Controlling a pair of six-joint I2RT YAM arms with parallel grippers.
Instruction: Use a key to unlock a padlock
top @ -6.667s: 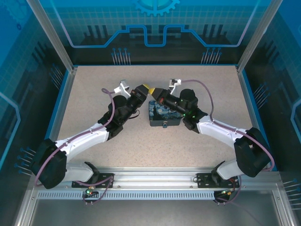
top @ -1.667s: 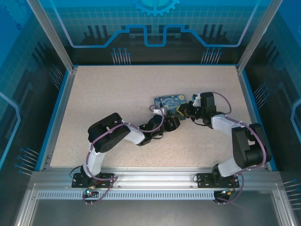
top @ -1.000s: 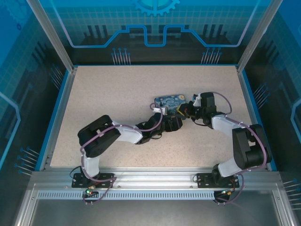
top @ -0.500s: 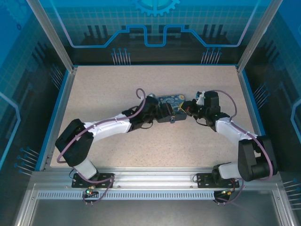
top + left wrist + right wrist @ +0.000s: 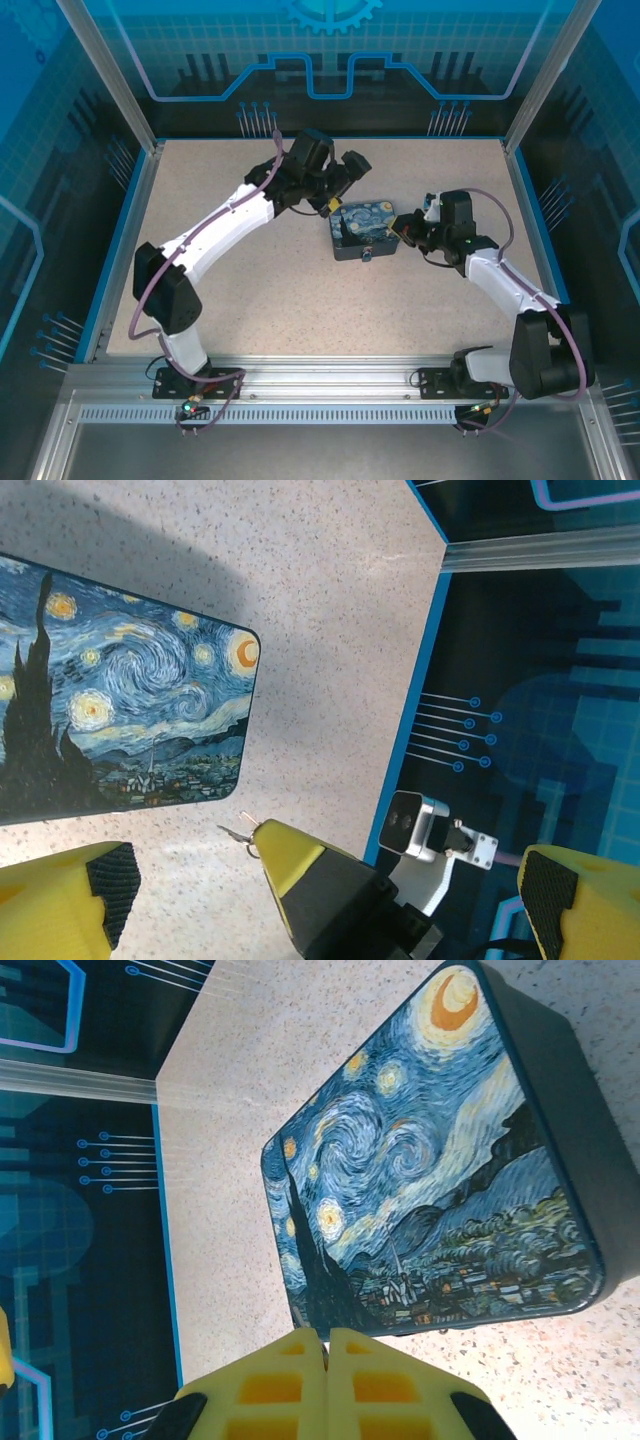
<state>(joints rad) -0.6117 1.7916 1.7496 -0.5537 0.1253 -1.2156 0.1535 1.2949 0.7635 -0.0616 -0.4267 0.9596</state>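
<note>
Currently your left end effector (image 5: 343, 184) gapes wide beyond the glossy rectangular painted box (image 5: 365, 225), right end effector (image 5: 405, 228) is closed tight, thin metal key (image 5: 238, 832) at its tip, tiny padlock (image 5: 366, 257) on the box's near wall.

Readable text: none in any view.
Painted box (image 5: 365, 225) lid: a swirling night-sky picture with yellow stars and a crescent moon; no words or numbers.
Back panel (image 5: 200, 50): a gear emblem (image 5: 330, 10) and circuit-style lines; no lettering.
</note>
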